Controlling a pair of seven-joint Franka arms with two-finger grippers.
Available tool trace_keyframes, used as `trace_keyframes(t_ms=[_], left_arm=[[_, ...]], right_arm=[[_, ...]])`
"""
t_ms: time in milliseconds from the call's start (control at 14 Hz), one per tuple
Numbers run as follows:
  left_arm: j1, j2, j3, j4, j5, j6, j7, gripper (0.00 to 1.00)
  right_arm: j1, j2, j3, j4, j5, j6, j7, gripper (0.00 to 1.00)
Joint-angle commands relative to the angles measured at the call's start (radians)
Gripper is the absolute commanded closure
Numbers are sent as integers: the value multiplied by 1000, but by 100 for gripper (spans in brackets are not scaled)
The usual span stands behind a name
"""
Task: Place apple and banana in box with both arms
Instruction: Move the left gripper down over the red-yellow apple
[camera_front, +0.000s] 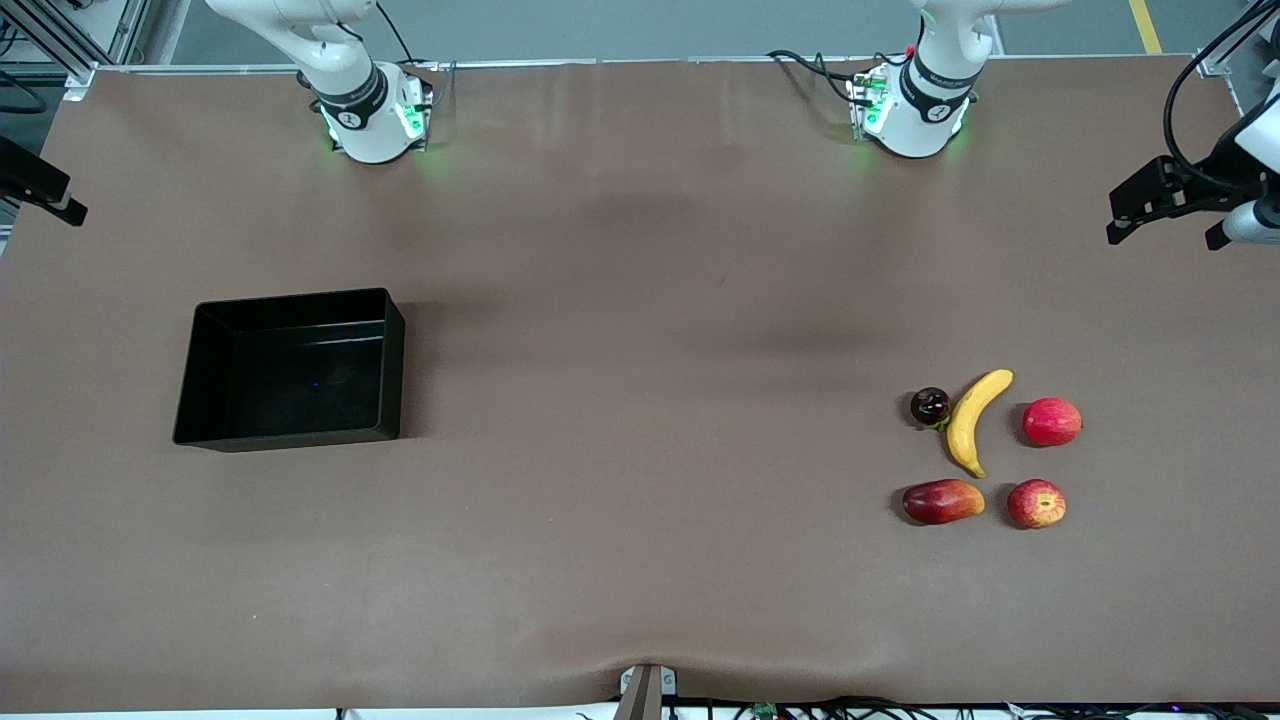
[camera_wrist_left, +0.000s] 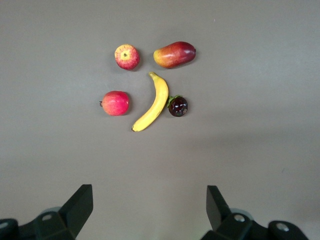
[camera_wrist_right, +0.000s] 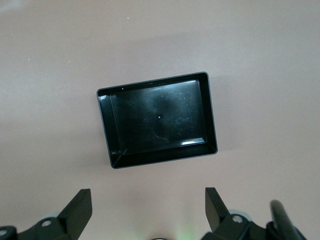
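Observation:
The apple (camera_front: 1036, 503), red with yellow streaks, lies at the left arm's end of the table, nearest the front camera. The yellow banana (camera_front: 978, 420) lies a little farther from that camera. Both show in the left wrist view, the apple (camera_wrist_left: 127, 56) and the banana (camera_wrist_left: 152, 102). The black box (camera_front: 290, 308) stands empty at the right arm's end and shows in the right wrist view (camera_wrist_right: 212, 120). My left gripper (camera_wrist_left: 150, 210) is open and empty, high over bare table short of the fruits. My right gripper (camera_wrist_right: 148, 210) is open and empty, high over the table beside the box. Both hands show in the front view.
Beside the banana lie a plain pink-red fruit (camera_front: 1051, 421), a red-orange mango-like fruit (camera_front: 942, 501) and a small dark round fruit (camera_front: 930, 405). My black grippers hang at the table's ends (camera_front: 1160, 195). Wide brown table lies between the box and the fruits.

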Motion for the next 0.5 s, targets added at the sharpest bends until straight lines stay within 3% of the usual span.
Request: trace_keyframes(t_ms=[0,430], left_arm=[[8,94,-3,16,4,-7,10,0],[9,320,-3,14,44,242,-4,0]], right_arm=[[-21,2,12,7,13,-6,-3,0],[-24,4,12,9,16,-4,0,0]])
